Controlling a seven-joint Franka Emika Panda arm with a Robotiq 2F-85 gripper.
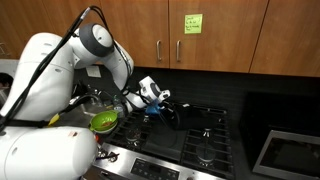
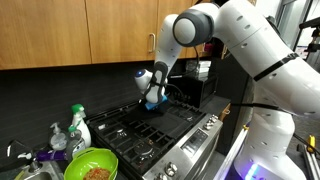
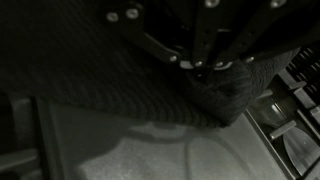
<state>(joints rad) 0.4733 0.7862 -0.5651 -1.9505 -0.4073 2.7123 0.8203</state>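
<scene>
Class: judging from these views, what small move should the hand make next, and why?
Probably a short lift straight up. In the wrist view the hand seems pinched on a bunch of the dark cloth, which sits low, close to the stove grates, so raising it should clear them.

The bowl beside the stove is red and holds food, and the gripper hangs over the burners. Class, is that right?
No. The bowl is green, not red, as both exterior views show. It holds food, and the gripper hangs over the burners.
</scene>
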